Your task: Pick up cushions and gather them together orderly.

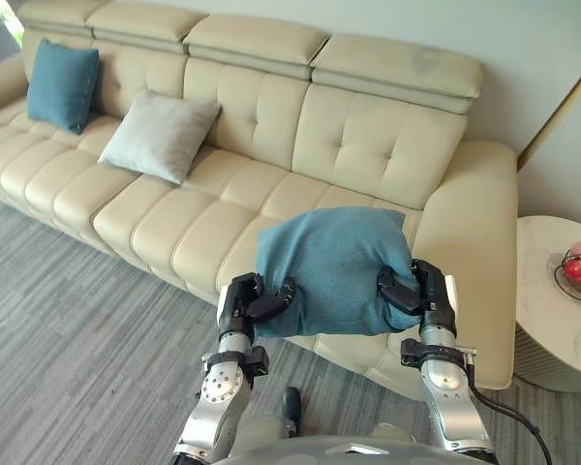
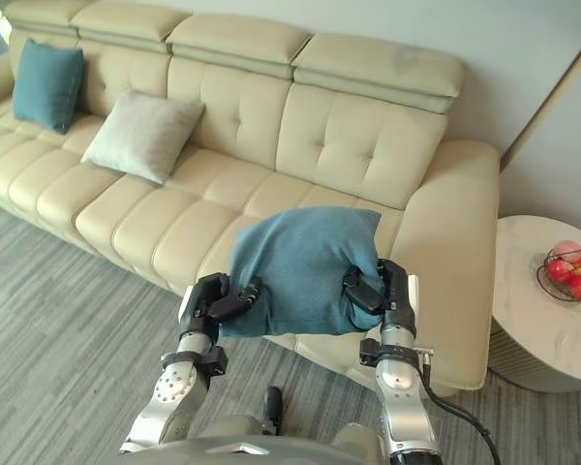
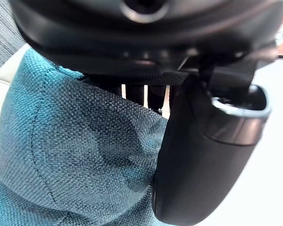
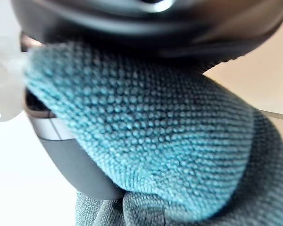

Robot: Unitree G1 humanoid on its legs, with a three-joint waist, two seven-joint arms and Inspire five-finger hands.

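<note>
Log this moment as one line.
held: near teal cushion | left hand: shut on it | right hand: shut on it | on sofa: grey cushion, far teal cushion

Bright, soft and even across the cream sofa [image 1: 271, 126], with glare at the far left corner behind it. Faint shadows under the grey cushion [image 1: 160, 136] and beneath the held teal cushion [image 1: 334, 271]. Blown out to white beside the left hand [image 3: 203, 155] and right hand [image 4: 75, 165] in the wrist views.
</note>
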